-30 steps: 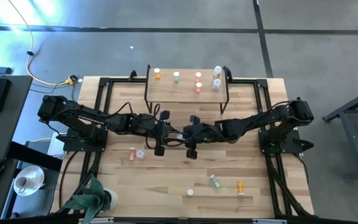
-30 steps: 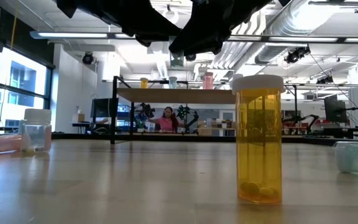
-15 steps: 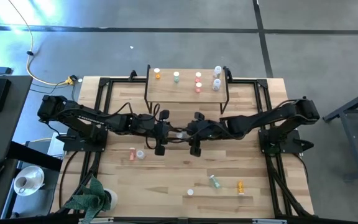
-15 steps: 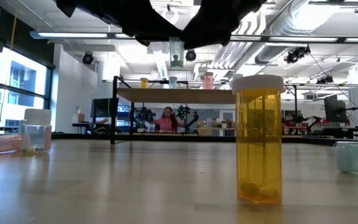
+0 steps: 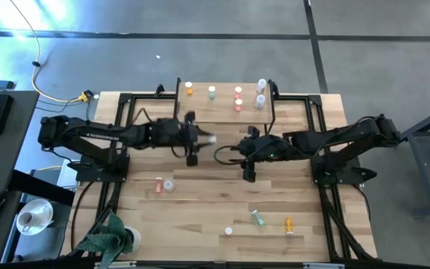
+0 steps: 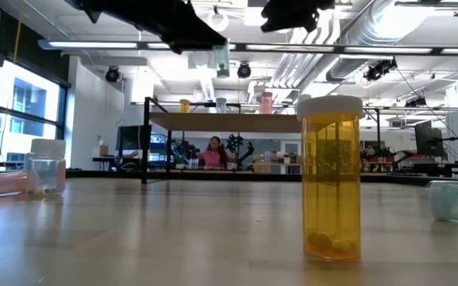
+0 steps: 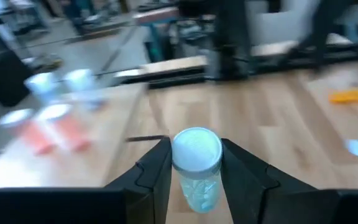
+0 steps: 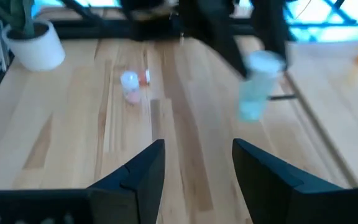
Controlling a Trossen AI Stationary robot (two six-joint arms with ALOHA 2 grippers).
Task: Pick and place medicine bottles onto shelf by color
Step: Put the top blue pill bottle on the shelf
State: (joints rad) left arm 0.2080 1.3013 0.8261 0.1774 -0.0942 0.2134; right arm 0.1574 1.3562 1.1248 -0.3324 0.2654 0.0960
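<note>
Nearest, toward 5 o'clock on the light wooden surface [image 5: 200, 209], a transparent amber cylindrical bottle with a white cap [image 6: 331, 179] stands upright, with two other loose bottles nearby. A pink and a clear one lie together at 8 o'clock.

At mid-surface, the handover has just finished. A second ago both arms met at the centre. Now the right end effector [image 8: 191, 165] has drawn back toward 3 o'clock, its fingers spread and empty. The left end effector [image 7: 194, 163] alone is clamped, part-way closed, round the pale clear-green white-capped bottle [image 7: 196, 168], held aloft just short of the shelf. I judge the left arm now has only the placing to do.

Farthest, at 12 o'clock, the small light-wood shelf on black metal legs [image 5: 222, 112] already carries orange, green, red and clear bottles in a row.

The held bottle's true tint is hard to judge. The wrist views are smeared, and both arms are cut off in the low view.
</note>
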